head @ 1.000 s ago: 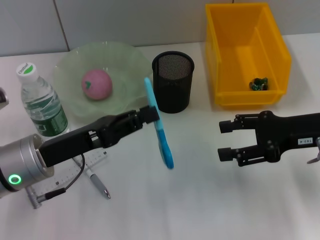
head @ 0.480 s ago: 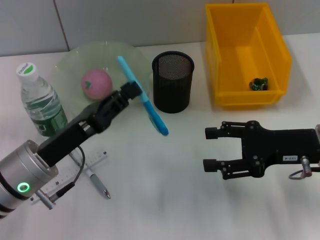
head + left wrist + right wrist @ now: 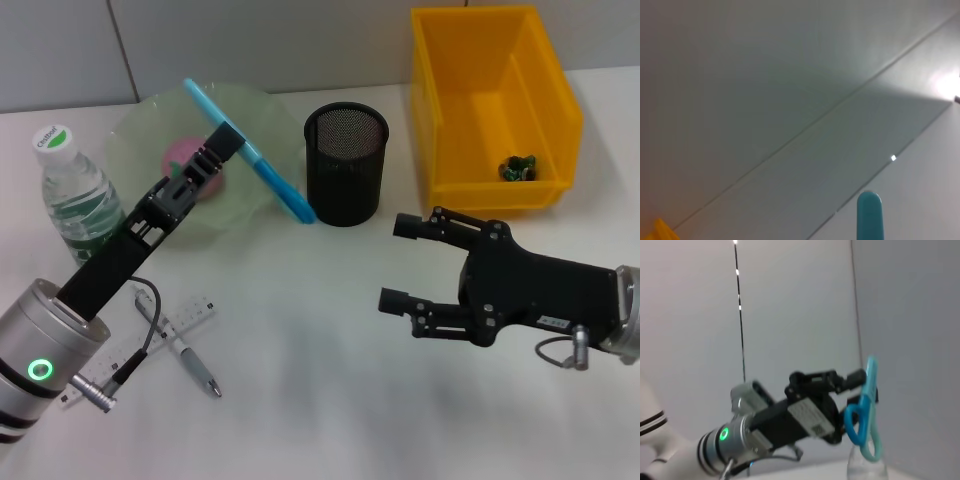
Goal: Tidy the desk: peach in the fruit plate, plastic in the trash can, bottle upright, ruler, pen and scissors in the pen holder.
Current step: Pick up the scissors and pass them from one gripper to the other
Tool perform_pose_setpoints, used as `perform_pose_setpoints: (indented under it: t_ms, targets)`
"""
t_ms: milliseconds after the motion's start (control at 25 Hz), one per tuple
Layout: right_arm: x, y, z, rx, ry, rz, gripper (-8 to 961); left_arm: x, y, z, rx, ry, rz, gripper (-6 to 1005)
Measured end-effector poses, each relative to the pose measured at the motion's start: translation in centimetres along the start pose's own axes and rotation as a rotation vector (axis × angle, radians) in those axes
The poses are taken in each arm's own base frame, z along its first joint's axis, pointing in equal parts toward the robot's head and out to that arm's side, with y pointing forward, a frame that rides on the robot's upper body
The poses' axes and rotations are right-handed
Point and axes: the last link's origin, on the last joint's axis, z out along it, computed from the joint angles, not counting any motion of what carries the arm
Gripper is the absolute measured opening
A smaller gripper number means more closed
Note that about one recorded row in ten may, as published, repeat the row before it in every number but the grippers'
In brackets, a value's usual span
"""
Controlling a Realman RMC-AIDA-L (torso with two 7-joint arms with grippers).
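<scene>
Office-like setting: white desk [image 3: 330, 400], grey panelled wall [image 3: 250, 40].

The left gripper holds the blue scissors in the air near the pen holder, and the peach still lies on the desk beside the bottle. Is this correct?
Not quite. In the head view the peach lies in the fruit plate, not on the desk. The rest holds: the left gripper holds the scissors in the air near the pen holder.

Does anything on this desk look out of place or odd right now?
The ruler and a pen lie loose on the desk, outside the pen holder. The left tool holds the scissors tilted in mid-air.
</scene>
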Motion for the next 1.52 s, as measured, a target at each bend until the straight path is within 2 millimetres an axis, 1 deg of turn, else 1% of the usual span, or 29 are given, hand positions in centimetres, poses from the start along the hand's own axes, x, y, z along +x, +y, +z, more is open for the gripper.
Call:
perform_pose_setpoints:
  t_ms: [40,240,280,320,480,680,760,880,1280,1520]
  targets:
    - [0.2,0.3,0.4,0.016,-0.028,-0.041,817,0.0,0.0,-0.1,0.008,0.016,-0.009,242]
    - [0.6,0.6,1.3,0.092,-0.098,-0.119,817,0.0,-0.1,-0.1,0.030,0.073,-0.043,246]
    - [0.8,0.6,1.8,0.112,-0.109,-0.138,817,-0.1,-0.1,-0.1,0.039,0.091,-0.056,247]
    - [0.8,0.6,1.8,0.112,-0.109,-0.138,817,-0.1,-0.1,-0.1,0.039,0.091,-0.056,248]
    - [0.9,0.6,3.0,0.145,-0.130,-0.162,817,-0.1,-0.1,0.1,0.051,0.120,-0.078,251]
    - [0.9,0.8,4.5,0.205,-0.168,-0.243,816,-0.3,0.0,0.6,0.048,0.136,-0.098,254]
    - [0.8,0.7,4.7,0.209,-0.171,-0.252,816,-0.4,0.0,0.7,0.048,0.137,-0.099,256]
    - [0.6,0.6,5.7,0.230,-0.181,-0.284,816,-0.6,-0.1,1.0,0.060,0.135,-0.104,258]
    - [0.1,0.3,7.5,0.230,-0.197,-0.297,816,-0.7,-0.3,1.1,0.081,0.157,-0.119,265]
    - [0.1,0.2,8.1,0.219,-0.187,-0.300,817,-0.8,-0.3,1.2,0.085,0.164,-0.132,270]
